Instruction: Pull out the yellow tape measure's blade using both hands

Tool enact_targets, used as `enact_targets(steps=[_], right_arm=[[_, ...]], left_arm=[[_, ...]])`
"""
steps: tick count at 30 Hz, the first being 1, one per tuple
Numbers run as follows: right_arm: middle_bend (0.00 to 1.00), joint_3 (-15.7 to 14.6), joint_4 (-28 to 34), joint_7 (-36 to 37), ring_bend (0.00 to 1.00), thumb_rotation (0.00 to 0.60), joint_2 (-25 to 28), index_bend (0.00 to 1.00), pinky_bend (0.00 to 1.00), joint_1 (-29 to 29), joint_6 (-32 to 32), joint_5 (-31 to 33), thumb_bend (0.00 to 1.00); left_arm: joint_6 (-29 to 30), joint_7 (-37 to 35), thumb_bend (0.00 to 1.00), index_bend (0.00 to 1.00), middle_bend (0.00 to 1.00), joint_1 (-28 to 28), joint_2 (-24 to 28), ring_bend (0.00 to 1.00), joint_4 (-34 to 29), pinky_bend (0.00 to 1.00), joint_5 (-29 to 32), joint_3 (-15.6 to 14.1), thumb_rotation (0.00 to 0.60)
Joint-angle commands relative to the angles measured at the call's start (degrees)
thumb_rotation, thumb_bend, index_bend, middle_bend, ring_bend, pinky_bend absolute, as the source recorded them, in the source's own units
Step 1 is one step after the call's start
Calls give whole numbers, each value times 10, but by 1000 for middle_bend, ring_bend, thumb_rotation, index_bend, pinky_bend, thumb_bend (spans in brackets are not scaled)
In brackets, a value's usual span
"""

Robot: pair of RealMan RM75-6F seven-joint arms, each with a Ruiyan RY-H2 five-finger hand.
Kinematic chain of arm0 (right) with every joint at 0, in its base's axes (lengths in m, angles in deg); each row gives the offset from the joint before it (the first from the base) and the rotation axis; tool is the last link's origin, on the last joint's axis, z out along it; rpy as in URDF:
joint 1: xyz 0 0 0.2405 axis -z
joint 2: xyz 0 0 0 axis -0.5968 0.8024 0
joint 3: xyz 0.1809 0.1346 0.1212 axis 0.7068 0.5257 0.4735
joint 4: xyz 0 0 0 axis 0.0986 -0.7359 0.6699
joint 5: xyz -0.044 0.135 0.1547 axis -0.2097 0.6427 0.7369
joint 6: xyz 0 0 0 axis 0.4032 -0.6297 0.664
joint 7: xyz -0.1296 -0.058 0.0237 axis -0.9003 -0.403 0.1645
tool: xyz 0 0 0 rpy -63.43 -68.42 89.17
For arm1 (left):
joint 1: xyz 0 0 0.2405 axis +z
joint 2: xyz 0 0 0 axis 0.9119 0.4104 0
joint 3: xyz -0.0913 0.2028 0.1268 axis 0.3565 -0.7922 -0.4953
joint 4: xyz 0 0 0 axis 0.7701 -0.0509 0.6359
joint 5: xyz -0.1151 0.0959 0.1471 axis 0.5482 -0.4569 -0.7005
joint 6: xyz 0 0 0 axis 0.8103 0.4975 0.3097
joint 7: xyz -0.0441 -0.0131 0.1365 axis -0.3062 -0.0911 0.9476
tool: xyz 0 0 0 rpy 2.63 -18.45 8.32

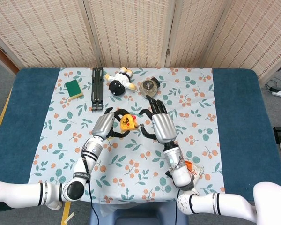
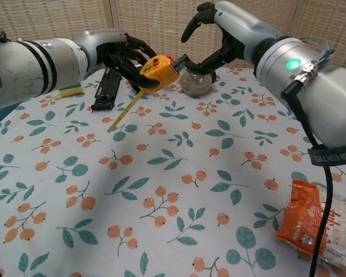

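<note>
My left hand holds the yellow tape measure up above the flowered tablecloth, fingers wrapped round its case. A yellow strip hangs from the case down and to the left, its end close to the cloth. My right hand is just right of the case with its fingers spread. One fingertip is close by the case's right end; I see no pinch on it.
At the far side of the table lie a green sponge, a black folded stand, a plush toy and a round glass jar. An orange snack packet lies near the front right.
</note>
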Motion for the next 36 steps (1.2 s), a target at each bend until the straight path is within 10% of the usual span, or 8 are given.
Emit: enact_targets(steps=[1, 18, 36], right_arm=[[49, 1, 3, -3, 39, 600, 0, 515, 0, -2, -2, 3, 434], [167, -4, 37, 4, 97, 600, 35, 696, 0, 13, -17, -4, 543], [174, -8, 195, 94, 96, 600, 244, 703, 0, 124, -50, -31, 543]], left_arm=[[0, 0, 357, 596, 533, 1, 1, 407, 1, 42, 0, 1, 600], [-14, -22, 357, 595, 533, 25, 3, 406, 51, 52, -32, -19, 600], [-63, -85, 357, 595, 533, 94, 15, 404, 192, 47, -133, -88, 600]])
